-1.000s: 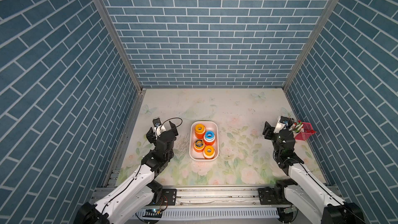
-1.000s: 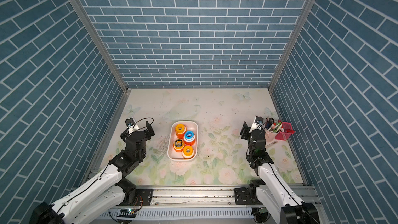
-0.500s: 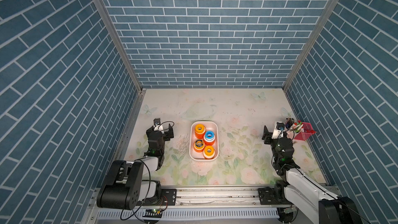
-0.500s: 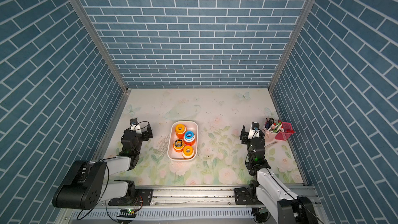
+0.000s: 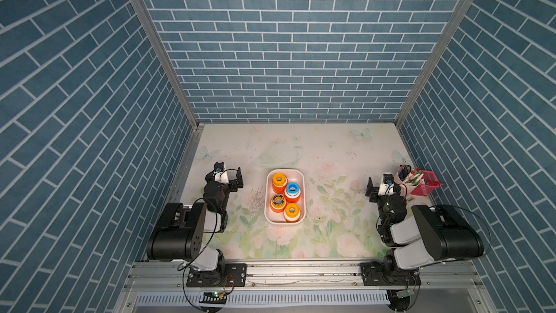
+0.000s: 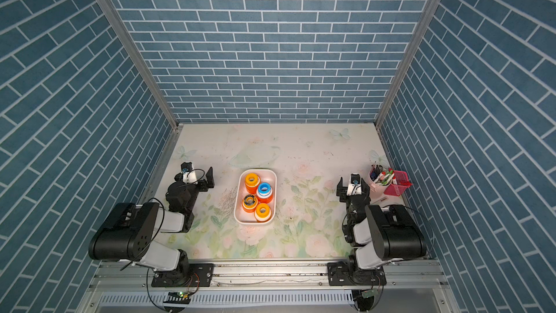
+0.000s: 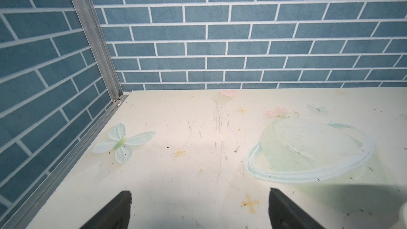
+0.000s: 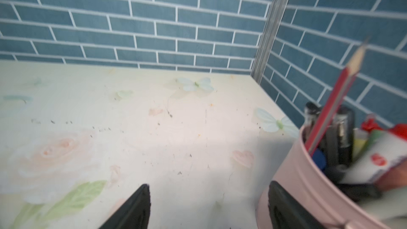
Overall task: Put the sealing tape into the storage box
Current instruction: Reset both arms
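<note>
The storage box (image 5: pixel 267 203) (image 6: pixel 237 206) is a white shallow tub in the middle of the floral table. Several rolls of sealing tape stand inside it: an orange one (image 5: pixel 279 179) (image 6: pixel 252 180) at the far end, a blue-topped one (image 5: pixel 292 189) (image 6: pixel 264 188), a yellow-black one (image 5: pixel 278 200) (image 6: pixel 249 200) and another orange one (image 5: pixel 291 209) (image 6: pixel 262 209). My left gripper (image 5: pixel 225 176) (image 6: pixel 197 176) (image 7: pixel 200 194) is left of the box, open over bare table. Well right of the box, my right gripper (image 5: pixel 385 186) (image 6: pixel 352 186) (image 8: pixel 208 186) is open and empty.
A pink pen cup (image 5: pixel 404 177) (image 6: pixel 379 182) (image 8: pixel 308 183) full of pens stands right beside one right finger. A pink mesh basket (image 5: pixel 427 186) (image 6: pixel 398 186) sits to the right of it against the right wall. Blue brick walls enclose the table on three sides.
Both arms have folded back toward the front rail, their upper links now bulky near the table's front edge. The rolls in the box have not moved.
</note>
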{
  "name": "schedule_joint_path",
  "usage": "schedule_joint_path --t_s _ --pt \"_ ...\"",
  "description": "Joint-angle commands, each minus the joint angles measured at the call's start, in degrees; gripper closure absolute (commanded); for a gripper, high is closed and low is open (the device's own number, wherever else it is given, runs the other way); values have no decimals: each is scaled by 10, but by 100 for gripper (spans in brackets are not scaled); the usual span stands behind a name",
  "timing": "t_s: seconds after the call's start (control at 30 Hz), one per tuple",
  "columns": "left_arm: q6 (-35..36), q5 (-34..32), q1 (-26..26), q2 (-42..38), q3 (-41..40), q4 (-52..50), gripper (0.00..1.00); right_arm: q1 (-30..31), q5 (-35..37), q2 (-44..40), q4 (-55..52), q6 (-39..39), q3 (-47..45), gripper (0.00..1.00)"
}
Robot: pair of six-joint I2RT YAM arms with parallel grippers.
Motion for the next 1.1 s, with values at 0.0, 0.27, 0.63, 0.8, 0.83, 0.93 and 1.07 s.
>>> schedule_joint_path --t_s 0.0,0.27,0.63,0.8,0.83,0.93,1.07 --pt "0 12 6 3 2 18 0 -9 -60 3 -39 -6 75 16" --pt "1 11 4 2 1 19 0 -26 -72 10 -64 10 90 0" --pt "1 11 4 2 1 19 0 -26 -71 8 -68 9 91 0" --pt "1 11 4 2 1 19 0 -26 -71 9 -71 9 93 0" --pt "1 11 4 2 1 19 0 -26 -71 10 -72 9 94 0" --pt "1 10 4 2 0 18 0 -18 -59 11 -79 3 98 0" --pt "1 10 4 2 1 18 0 -19 -60 7 -71 4 92 0"
